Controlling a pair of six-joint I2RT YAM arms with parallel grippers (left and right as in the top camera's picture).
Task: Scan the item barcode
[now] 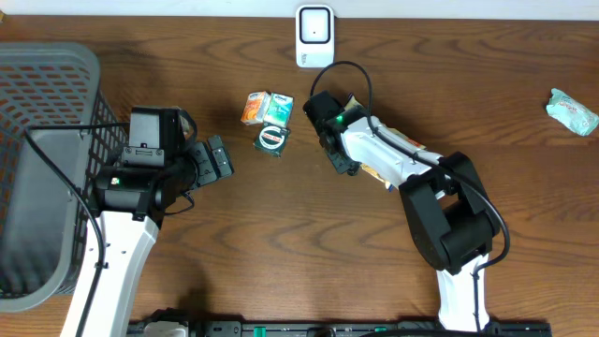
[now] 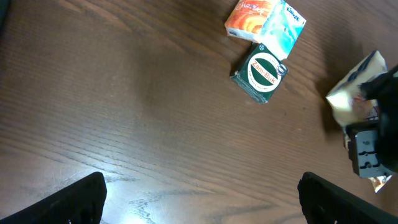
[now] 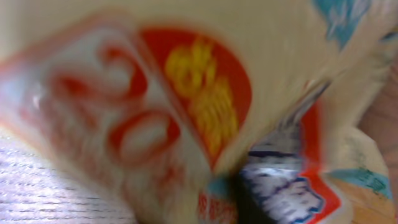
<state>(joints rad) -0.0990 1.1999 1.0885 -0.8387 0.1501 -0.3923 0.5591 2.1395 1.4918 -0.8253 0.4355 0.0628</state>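
Overhead and wrist views of a brown wooden bench [image 1: 187, 37], with the white scanner [image 1: 314, 36] standing at its far edge as landmark. The task item, a white, red and orange snack packet [image 3: 186, 93], lies a short way in front of the scanner and slightly to its right, beneath the right arm; its print fills the right wrist view, blurred, so the packet sits hard against the right pincer [image 1: 337, 150]; whether that pincer is clamped on it cannot be told. In front of the scanner and slightly to its left lie an orange pack [image 1: 253, 108] and a pale teal pack [image 1: 278, 107], touching side by side; just nearer the robot than these is a dark green box with a round label [image 1: 271, 140]. Further left of the scanner, the left pincer [image 1: 220, 161] hovers with fingers wide apart, holding nothing. Far left of the scanner stands a grey mesh basket [image 1: 56, 65]; far right of it lies a crumpled pale green wrapper [image 1: 572, 110].
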